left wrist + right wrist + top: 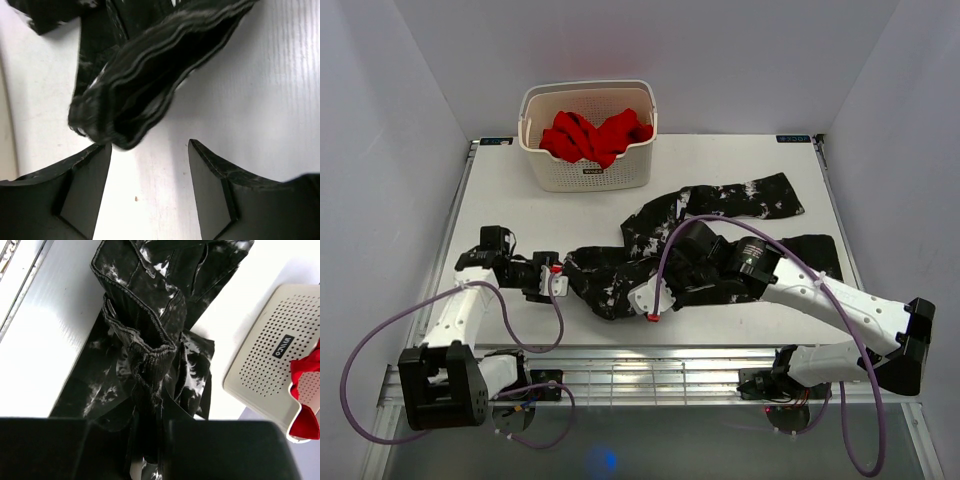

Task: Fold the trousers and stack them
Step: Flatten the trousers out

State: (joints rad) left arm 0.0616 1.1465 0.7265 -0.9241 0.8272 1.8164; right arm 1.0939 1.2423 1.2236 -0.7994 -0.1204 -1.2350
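A white table (510, 210) sits boxed in by plain pale walls (740, 60) at nine, twelve and three o'clock, with a metal grille (650, 378) along its six o'clock edge.

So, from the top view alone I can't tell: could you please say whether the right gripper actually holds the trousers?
Observer: Yes. In the right wrist view the right gripper is shut on a bunched, ribbed edge of the trousers.
Operator: Thank you. And is the left one holding anything?
Observer: No. The left gripper is open, with bare table between its fingers; a folded edge of the fabric lies just past the tips.
Operator: Does that edge touch a tip?
Observer: It seems to brush one tip, but I can't be sure.
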